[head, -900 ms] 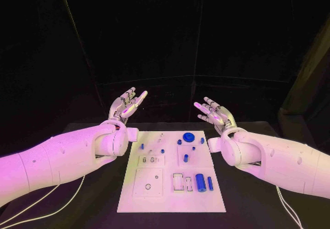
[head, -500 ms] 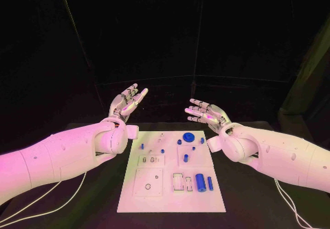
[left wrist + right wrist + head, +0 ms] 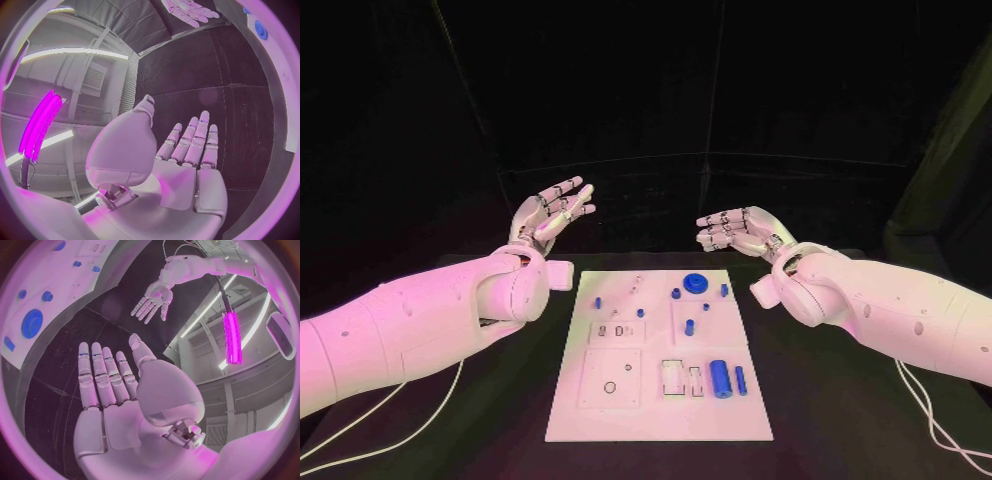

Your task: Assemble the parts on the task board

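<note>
At the centre of the black counter point(image 3: 473, 440) lies the white board point(image 3: 661, 410), with its small blue pieces scattered loose: a round knob point(image 3: 694, 282) toward twelve o'clock and a thick cylinder point(image 3: 720, 380) toward four o'clock. Beyond the board, the left hand point(image 3: 551, 212) hovers at eleven o'clock and the right hand point(image 3: 738, 229) at one o'clock, both raised off the counter, fingers apart, holding nothing. Assembly looks barely begun; every piece apparently waits to be picked up and seated.

Black backdrop point(image 3: 733, 90), black table point(image 3: 834, 400)
</note>
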Robot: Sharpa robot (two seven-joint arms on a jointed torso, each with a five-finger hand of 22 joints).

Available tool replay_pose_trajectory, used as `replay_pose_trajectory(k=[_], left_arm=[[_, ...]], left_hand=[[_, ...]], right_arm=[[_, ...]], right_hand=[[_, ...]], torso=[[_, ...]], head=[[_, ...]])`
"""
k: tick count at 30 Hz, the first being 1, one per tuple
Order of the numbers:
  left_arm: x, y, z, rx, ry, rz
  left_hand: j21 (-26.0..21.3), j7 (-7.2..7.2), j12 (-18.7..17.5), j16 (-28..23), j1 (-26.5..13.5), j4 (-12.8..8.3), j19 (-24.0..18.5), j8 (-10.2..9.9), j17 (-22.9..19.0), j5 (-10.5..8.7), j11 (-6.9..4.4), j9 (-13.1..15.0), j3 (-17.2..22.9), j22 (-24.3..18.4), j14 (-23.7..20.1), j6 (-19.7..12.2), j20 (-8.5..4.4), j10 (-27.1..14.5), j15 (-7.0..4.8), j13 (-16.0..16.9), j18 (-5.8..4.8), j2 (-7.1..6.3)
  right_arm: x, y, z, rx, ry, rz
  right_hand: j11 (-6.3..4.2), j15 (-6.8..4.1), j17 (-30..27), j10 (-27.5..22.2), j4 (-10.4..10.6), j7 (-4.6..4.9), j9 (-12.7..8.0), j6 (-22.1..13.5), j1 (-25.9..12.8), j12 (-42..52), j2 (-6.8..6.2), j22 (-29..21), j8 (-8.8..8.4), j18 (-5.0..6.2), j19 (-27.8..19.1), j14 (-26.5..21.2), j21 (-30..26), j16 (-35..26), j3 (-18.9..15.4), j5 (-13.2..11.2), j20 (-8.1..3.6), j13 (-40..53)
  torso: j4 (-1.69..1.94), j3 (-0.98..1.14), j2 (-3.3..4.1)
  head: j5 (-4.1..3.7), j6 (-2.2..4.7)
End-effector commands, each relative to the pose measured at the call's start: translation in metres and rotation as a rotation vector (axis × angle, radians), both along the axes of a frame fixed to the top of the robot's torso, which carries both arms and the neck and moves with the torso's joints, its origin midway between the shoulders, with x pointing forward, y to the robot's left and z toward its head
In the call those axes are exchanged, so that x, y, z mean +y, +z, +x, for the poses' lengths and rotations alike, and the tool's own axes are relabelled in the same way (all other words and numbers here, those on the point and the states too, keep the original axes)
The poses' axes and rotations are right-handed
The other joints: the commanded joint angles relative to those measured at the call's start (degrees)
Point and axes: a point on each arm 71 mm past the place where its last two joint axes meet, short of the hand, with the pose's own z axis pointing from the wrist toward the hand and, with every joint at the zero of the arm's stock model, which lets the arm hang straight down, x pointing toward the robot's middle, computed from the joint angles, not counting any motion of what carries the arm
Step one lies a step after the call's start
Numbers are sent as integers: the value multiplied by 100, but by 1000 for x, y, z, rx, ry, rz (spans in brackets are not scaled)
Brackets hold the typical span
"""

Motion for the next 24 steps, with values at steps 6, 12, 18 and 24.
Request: replay_pose_trajectory(k=[6,12,18,24], left_arm=[[-2,6,-13,-12,-117,33],[-6,11,-29,-1,-175,23],[-13,16,-45,10,-221,-6],[-19,19,-55,20,-255,-28]], left_hand=[[1040,420,395,562,78,-387,2608,489,260,-8,-426,167,-95,382,1902,2202,-283,1918,-556,51,308,250],[1092,267,384,637,267,-685,3064,529,478,-3,-616,155,-20,339,2384,2619,-455,2500,-743,113,319,365],[991,282,202,520,345,-841,3079,424,553,2,-598,107,96,260,2342,2636,-448,2506,-725,85,308,414],[944,310,134,463,318,-879,3072,369,581,-1,-573,86,118,224,2308,2616,-432,2489,-703,70,306,414]], right_arm=[[5,20,4,-168,73,-268],[10,26,7,-235,115,-476],[21,25,7,-274,156,-656],[30,24,6,-305,170,-798]], right_hand=[[-434,-577,177,1573,-375,-101,44,1348,195,-19,77,120,74,84,1451,1906,584,273,208,90,-558,36],[-587,-889,666,1852,-360,-205,12,1428,292,-189,-79,471,-71,71,2435,3064,1332,1021,330,-29,-960,27],[-599,-972,1748,1786,-377,-229,16,1428,139,-358,-168,942,-274,12,2739,2936,2146,2805,491,-89,-1038,28],[-560,-932,2510,1579,-351,-183,11,1353,53,-371,-263,1173,-278,24,2714,2975,2513,3641,551,-118,-1038,20]], torso=[[32,-14,215],[65,-45,396],[179,-78,552],[254,-95,701]], head=[[21,70],[-29,70],[-83,64],[-159,112]])
